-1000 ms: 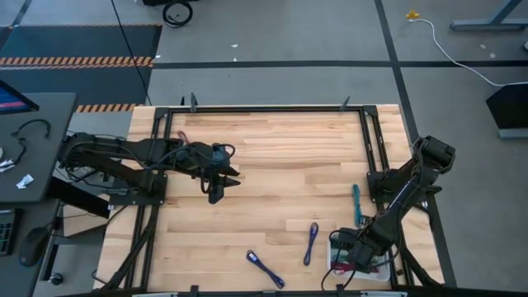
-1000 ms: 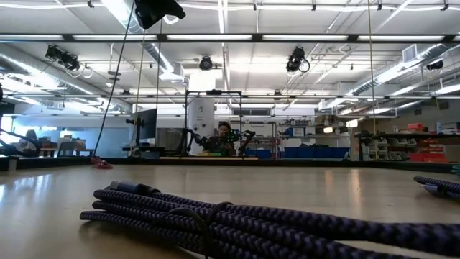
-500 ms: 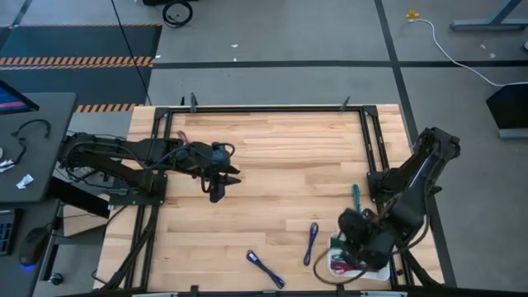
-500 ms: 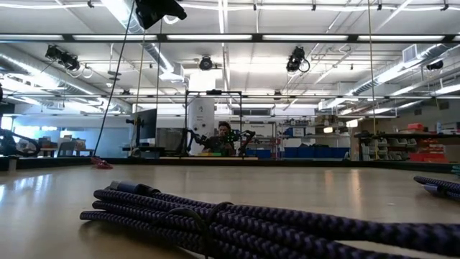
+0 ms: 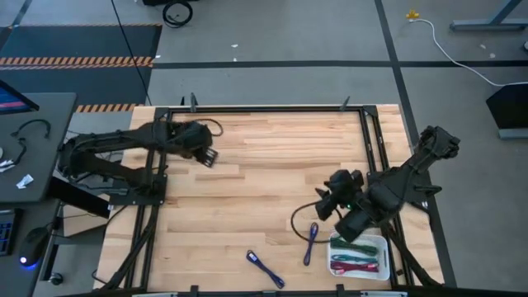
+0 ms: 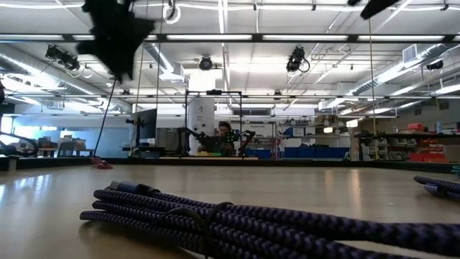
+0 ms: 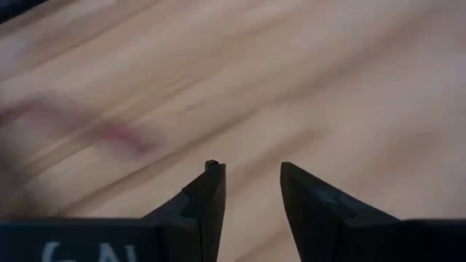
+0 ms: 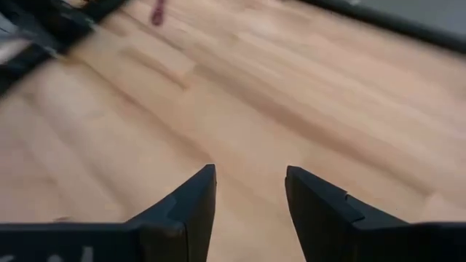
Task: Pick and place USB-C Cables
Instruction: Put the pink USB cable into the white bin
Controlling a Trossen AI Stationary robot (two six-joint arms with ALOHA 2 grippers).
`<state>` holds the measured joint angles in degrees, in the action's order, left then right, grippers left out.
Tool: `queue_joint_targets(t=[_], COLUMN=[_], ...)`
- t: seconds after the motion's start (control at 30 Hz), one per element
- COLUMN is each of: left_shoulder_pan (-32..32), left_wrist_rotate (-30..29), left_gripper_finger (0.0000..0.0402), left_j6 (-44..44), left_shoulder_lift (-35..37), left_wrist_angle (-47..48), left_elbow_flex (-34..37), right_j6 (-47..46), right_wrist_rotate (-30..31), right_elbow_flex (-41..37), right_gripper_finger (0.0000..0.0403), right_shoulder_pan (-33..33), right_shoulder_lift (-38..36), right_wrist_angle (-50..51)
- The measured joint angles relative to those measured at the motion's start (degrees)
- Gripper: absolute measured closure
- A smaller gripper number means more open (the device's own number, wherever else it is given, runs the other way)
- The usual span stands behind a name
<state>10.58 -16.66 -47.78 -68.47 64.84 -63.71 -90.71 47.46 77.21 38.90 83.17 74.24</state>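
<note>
The lower part of the low view is mostly filled by one dark purple cable (image 6: 237, 223) lying close to the lens, and it cuts off at the picture's lower edge; a second cable end (image 6: 437, 185) pokes in at the right edge. The dark shape high on the left there is blurred, probably part of an arm.

From above, the left gripper (image 5: 206, 157) sits over the far left part of the wooden table (image 5: 272, 148), and its wrist view shows the fingers (image 7: 207, 200) parted with only bare wood between them. The right gripper (image 5: 328, 200) hangs over the right side of the table, just beyond the white tray (image 5: 360, 242); its fingers (image 8: 191, 207) are likewise spread and hold nothing.

Green and magenta cables (image 5: 356, 257) lie in the tray at the near right corner. A blue cable (image 5: 310, 242) lies on the wood just left of the tray, and another blue cable (image 5: 265, 268) lies farther left near the front edge.
</note>
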Motion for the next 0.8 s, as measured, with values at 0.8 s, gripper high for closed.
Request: queue_joint_targets(t=[0.8], left_shoulder_pan=[30.33], left_wrist_rotate=[3.86], left_gripper_finger=[0.0127], left_j6=[-15.37], left_shoulder_lift=[-1.29], left_wrist_angle=[-28.03], left_elbow_flex=[29.02], right_j6=[83.16], right_wrist_rotate=[-48.74], right_elbow_flex=[-24.47], right_gripper_finger=[0.0287], right_shoulder_pan=[-36.58], right_shoulder_lift=[-11.96], right_wrist_angle=[-78.77])
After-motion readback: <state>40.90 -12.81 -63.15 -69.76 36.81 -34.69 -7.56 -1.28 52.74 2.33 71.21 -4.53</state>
